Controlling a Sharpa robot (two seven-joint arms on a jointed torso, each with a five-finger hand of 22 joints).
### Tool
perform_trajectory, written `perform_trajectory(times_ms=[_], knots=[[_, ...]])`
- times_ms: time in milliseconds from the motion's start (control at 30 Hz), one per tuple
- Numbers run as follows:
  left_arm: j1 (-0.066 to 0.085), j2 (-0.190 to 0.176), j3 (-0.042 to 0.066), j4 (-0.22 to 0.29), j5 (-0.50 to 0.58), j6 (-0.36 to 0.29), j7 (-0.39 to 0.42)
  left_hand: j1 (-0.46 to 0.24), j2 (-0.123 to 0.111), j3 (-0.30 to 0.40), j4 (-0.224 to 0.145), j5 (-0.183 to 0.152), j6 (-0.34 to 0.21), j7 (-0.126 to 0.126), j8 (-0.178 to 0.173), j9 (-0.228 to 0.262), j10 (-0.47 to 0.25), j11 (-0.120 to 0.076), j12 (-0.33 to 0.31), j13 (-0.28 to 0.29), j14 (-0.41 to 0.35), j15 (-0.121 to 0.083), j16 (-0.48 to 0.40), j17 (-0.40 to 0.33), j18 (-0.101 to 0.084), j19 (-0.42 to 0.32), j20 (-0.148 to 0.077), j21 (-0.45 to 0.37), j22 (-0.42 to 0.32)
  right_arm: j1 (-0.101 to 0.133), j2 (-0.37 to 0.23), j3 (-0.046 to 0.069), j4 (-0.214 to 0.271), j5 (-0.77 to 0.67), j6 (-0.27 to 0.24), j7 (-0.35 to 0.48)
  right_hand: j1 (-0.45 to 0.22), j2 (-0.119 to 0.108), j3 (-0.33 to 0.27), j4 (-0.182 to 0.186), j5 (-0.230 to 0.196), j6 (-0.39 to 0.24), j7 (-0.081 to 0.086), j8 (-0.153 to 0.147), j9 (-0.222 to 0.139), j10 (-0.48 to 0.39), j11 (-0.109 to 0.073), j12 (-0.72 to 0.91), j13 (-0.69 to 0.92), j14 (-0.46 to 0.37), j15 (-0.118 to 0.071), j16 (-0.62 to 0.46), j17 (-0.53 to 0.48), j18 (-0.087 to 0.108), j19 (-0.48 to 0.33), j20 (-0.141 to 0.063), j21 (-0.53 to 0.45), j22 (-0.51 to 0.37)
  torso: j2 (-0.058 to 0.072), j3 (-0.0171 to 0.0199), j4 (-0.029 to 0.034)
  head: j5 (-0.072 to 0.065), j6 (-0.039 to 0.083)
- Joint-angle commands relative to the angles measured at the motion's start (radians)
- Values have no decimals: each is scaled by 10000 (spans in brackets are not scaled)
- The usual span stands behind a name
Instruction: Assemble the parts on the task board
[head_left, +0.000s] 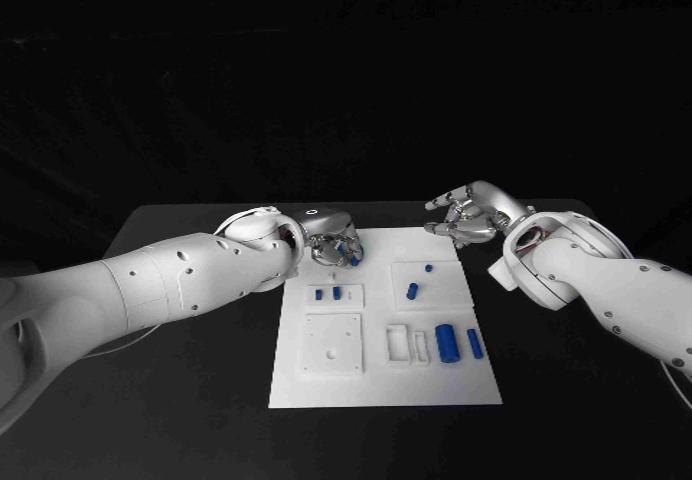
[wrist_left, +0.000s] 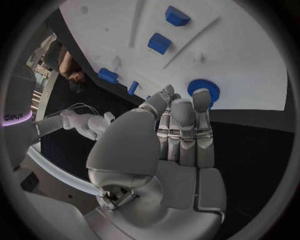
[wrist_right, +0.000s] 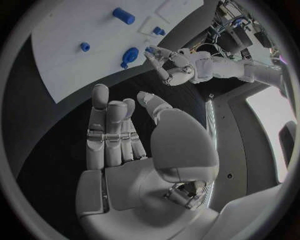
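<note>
We see the left silver hand (head_left: 333, 247) at the upper left corner of the white task board (head_left: 387, 385), its fingertips (wrist_left: 201, 98) on a round blue toothed gear (wrist_left: 208, 88); whether they grip it we cannot tell. The right silver hand (head_left: 464, 215) hangs open beyond the board's upper right corner, holding nothing. Small blue cylindrical parts (head_left: 447, 343) lie mid-board on the black table (head_left: 188, 400).
</note>
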Motion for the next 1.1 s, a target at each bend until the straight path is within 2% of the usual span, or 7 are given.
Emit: perform_trajectory(times_ms=[33, 233, 500, 600, 833, 1100], knots=[[22, -127, 47, 148, 503, 157, -90, -69, 29, -112, 20, -32, 56, -3, 34, -14, -35, 3, 10, 3, -15, -82, -55, 13, 38, 0, -42, 3, 173, -3, -16, 2, 12, -10, 92, 75, -74, -12, 8, 32, 65, 60, -23, -31, -1, 24, -52, -24, -9, 53, -15, 35, 3, 100, 35, -63, -9, -3, -5, 6, 8, 4, -1], [54, -449, 95, 284, 566, 502, -302, -62, 35, -193, 67, -75, 63, -11, 36, -14, -37, -2, 12, 4, -14, -85, -64, 14, 19, 1, -46, -18, 173, -3, -50, 2, 12, -10, 93, 67, -74, -12, 8, 32, 65, 60, -23, -31, -1, 24, -52, -24, -9, 53, -15, 35, 3, 100, 35, -63, -9, -3, 6, 7, 5, 23, -6], [59, -936, 102, 530, 582, 513, -314, -36, 20, -269, 115, -130, 32, -11, 30, -30, -138, 22, 10, 1, -32, -93, -106, 6, 9, -16, -58, -63, 166, -4, -65, 2, -2, -9, 93, 73, -68, -21, 9, 18, 69, 59, -24, -34, -2, 26, -53, -12, 5, 61, -16, 62, 26, 100, 38, -64, -9, 2, 11, -4, -21, 60, -25], [59, -1052, 99, 547, 584, 538, -336, 0, 20, -292, 134, -127, 35, -12, 32, -33, -139, 19, 11, 2, -22, -98, -116, 11, 3, 0, -64, -83, 166, -4, -79, 2, 1, -8, 91, 70, -68, -21, 9, 18, 69, 59, -24, -34, -2, 26, -53, -12, 5, 61, -16, 62, 26, 100, 38, -64, -9, 2, 9, 10, -9, 66, -41], [50, -1109, 90, 479, 584, 597, -342, 33, 15, -302, 148, -123, 32, -8, 30, -35, -136, 21, 10, 2, -16, -81, -122, 13, -10, -1, -54, -103, 168, -4, -78, 2, 13, -8, 75, 68, -68, -21, 9, 18, 69, 59, -24, -34, -2, 26, -53, -12, 5, 61, -16, 62, 26, 100, 38, -64, -9, 2, 8, -4, -14, 85, -39], [4, -1071, 75, 416, 563, 842, -404, 48, 18, -304, 160, -125, 19, -4, 29, -37, -149, 27, 10, 2, -13, -74, -127, 14, -9, 1, -48, -112, 171, -5, -60, 2, 11, -8, 66, 82, -68, -21, 9, 18, 69, 59, -24, -34, -2, 26, -53, -12, 5, 61, -16, 62, 26, 100, 38, -64, -9, 2, 15, 11, -44, 103, -49]])
